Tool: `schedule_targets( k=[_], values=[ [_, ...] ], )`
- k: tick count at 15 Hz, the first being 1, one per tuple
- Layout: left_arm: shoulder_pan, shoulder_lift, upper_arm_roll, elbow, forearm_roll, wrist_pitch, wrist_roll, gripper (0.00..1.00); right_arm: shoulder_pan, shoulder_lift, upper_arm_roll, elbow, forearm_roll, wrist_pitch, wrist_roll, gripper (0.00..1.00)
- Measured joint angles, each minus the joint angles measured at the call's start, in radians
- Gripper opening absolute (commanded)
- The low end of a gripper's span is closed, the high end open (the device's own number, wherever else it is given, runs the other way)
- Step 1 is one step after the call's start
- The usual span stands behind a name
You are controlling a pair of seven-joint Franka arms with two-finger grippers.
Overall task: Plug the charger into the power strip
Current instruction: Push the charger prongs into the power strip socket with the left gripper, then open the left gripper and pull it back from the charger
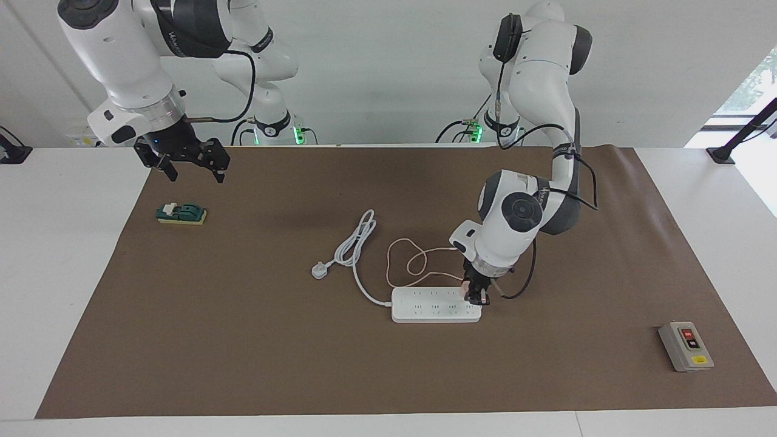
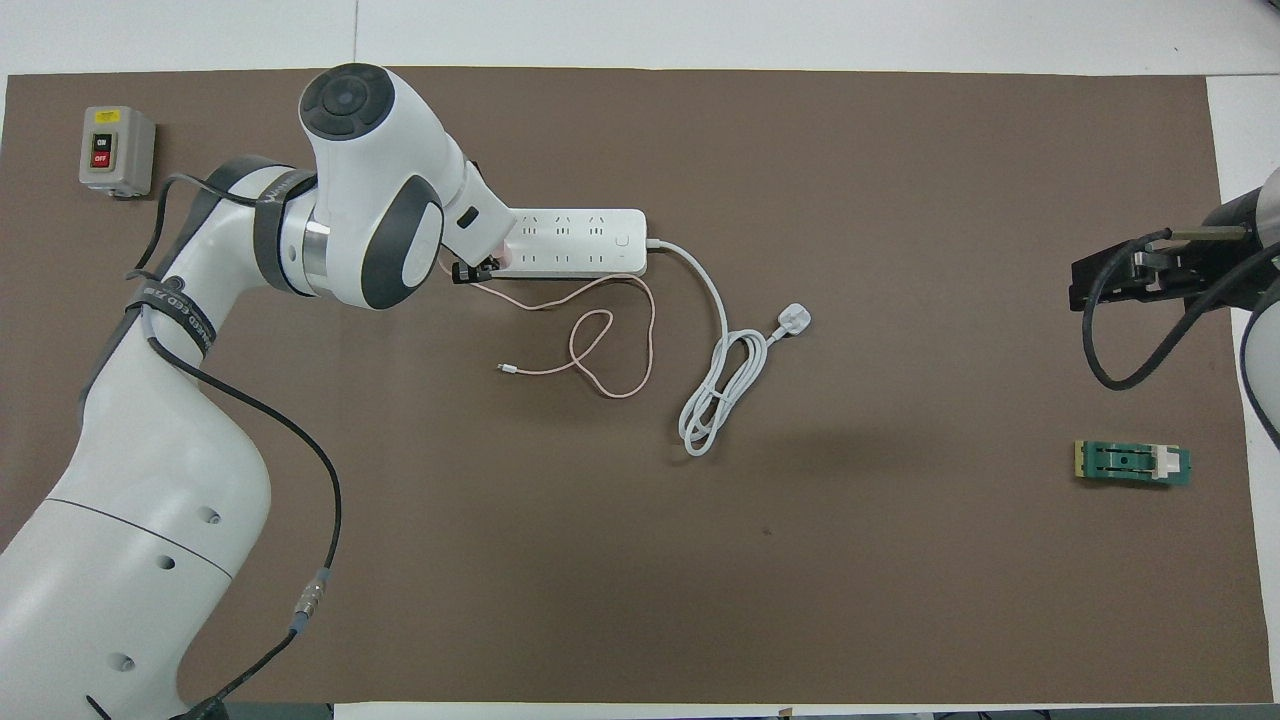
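— At the right arm's end of the table, what do we see?

— We see the right gripper hanging over the brown mat's edge, its jaws wide apart and holding nothing. That arm waits. Below it, a little farther from the robots, a small green switch block lies on the mat.

— And toward the middle?

— We come to a white three-pin plug lying on the mat. Its thick white cord is bundled in a loop nearer to the robots and then runs to the power strip. Beside the cord, a thin pink cable curls on the mat, just nearer to the robots than the strip.

— Where is the charger?

— We find the charger on the power strip, at the end toward the left arm's end of the table, in the row nearer to the robots. Only a patch of pink shows.

— Does the left gripper hold it?

— We see the left gripper pointing down right at the charger, over that same end of the strip. Whether it grips the charger we cannot tell.

— Anything else?

— We see a grey switch box with red and black buttons, well apart, at the left arm's end.
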Motion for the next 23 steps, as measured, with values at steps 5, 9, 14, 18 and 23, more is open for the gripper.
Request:
schedule_targets(
  k=[5, 9, 14, 18, 23],
  values=[
    [0.018, -0.043, -0.001, 0.010, -0.026, -0.001, -0.037, 1.00, 0.000, 0.000, 0.000, 0.000, 0.000, 0.000, 0.000, 1.00],
    [0.015, -0.067, -0.003, 0.010, -0.037, -0.001, -0.191, 1.00, 0.000, 0.000, 0.000, 0.000, 0.000, 0.000, 0.000, 1.00],
    [0.018, -0.100, 0.004, 0.010, -0.064, -0.006, -0.258, 1.00, 0.000, 0.000, 0.000, 0.000, 0.000, 0.000, 0.000, 1.00],
    [0.047, -0.132, 0.009, 0.010, -0.065, -0.040, -0.313, 1.00, 0.000, 0.000, 0.000, 0.000, 0.000, 0.000, 0.000, 1.00],
    [0.056, -0.159, 0.009, 0.010, -0.067, -0.104, -0.453, 1.00, 0.000, 0.000, 0.000, 0.000, 0.000, 0.000, 0.000, 1.00]
  ],
)
